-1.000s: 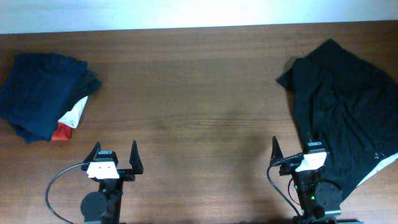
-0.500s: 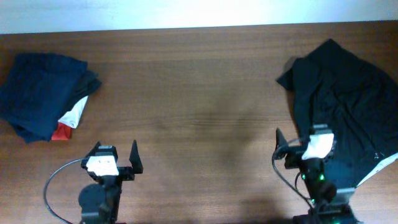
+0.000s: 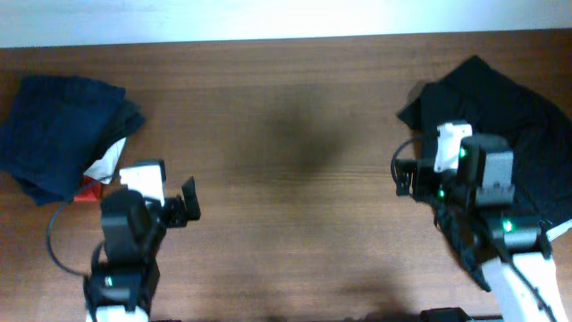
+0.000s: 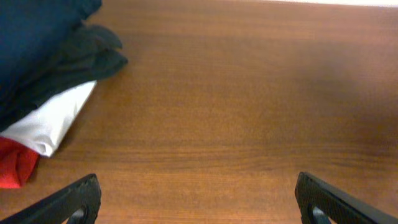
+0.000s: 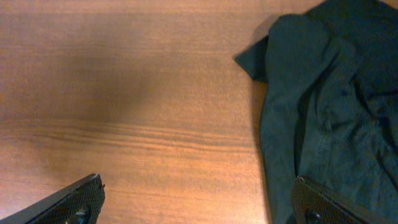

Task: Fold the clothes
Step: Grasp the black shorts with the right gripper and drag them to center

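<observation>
The black garment (image 3: 523,112) lies crumpled at the table's right side, with a thin white trim at its near right edge (image 3: 559,231). It also fills the right part of the right wrist view (image 5: 329,112). My right gripper (image 3: 418,174) is open and empty, raised above the table at the garment's left edge; in the right wrist view (image 5: 199,202) its right finger is over the black fabric. My left gripper (image 3: 168,199) is open and empty above bare wood, just right of the navy pile, and it also shows in the left wrist view (image 4: 199,202).
A pile of folded navy garments (image 3: 58,134) lies at the far left, with a small white-and-red folded piece (image 3: 100,172) at its near edge. Both show in the left wrist view: the navy pile (image 4: 37,37) and the white piece (image 4: 53,121). Brown wooden table (image 3: 295,143).
Both arms have risen from the front edge and moved forward over the table. The right gripper has come to the garment's left edge. The garment has not moved.
</observation>
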Controlling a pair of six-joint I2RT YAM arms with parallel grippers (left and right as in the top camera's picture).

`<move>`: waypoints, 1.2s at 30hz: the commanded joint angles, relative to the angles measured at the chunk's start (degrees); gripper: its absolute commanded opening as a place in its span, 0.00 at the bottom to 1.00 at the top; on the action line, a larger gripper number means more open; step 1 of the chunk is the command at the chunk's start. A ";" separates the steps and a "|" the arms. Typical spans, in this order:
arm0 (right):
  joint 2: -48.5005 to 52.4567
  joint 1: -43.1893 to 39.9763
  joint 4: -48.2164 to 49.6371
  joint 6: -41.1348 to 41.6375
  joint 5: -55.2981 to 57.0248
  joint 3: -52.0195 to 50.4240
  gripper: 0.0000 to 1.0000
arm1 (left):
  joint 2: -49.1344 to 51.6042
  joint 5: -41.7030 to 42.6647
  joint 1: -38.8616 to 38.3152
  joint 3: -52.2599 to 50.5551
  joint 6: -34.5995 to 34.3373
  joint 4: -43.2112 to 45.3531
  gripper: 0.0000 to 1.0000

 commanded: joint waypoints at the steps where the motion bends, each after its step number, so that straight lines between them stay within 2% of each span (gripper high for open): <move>1: 3.98 -0.33 0.04 0.09 0.11 4.57 0.99 | 6.62 0.83 -0.24 9.57 1.09 -5.33 0.99; 4: 7.13 -1.53 0.20 0.44 7.93 4.57 0.99 | 9.77 3.30 -0.24 14.88 1.07 -8.17 0.99; 7: 12.39 -4.59 -2.56 2.32 13.22 4.57 0.99 | 9.90 4.61 -0.24 15.72 1.03 -8.11 0.99; 11: 20.59 -7.48 -2.82 2.27 13.22 4.57 0.98 | 9.86 5.18 -0.24 15.72 0.85 -8.13 0.99; 16: 32.22 -8.20 3.43 2.05 14.27 4.57 0.93 | 9.86 5.18 -0.24 15.72 0.85 -8.17 0.99; 18: 36.30 -8.20 5.05 2.05 14.32 4.57 0.87 | 9.86 5.18 -0.24 15.72 0.85 -8.15 0.99; 20: 39.85 -8.26 6.88 2.12 15.65 4.57 0.76 | 9.86 5.18 -0.24 15.72 0.85 -8.17 0.99; 24: 44.41 -8.26 10.45 4.98 20.87 4.57 0.70 | 9.86 5.18 -0.24 15.72 0.85 -8.17 0.99; 25: 45.03 -8.26 11.32 5.09 21.14 4.57 0.59 | 9.86 5.18 -0.24 15.72 0.85 -8.17 0.99; 26: 45.42 -8.24 12.04 5.09 21.14 4.57 0.29 | 9.86 5.20 -0.24 15.72 0.85 -8.17 0.99; 27: 45.46 -8.24 12.35 5.09 21.14 4.57 0.08 | 9.86 5.18 -0.24 15.72 0.85 -8.17 0.99; 28: 45.46 -8.24 12.55 5.09 21.11 4.57 0.04 | 9.86 5.18 -0.24 15.72 0.85 -8.17 0.99; 32: 45.38 -8.09 11.17 4.20 16.06 4.57 0.04 | 9.88 5.18 -0.24 15.72 0.85 -8.15 0.99; 36: 44.22 -7.21 9.99 0.24 -10.08 5.68 0.04 | 9.88 5.16 -0.24 15.72 0.85 -8.11 0.99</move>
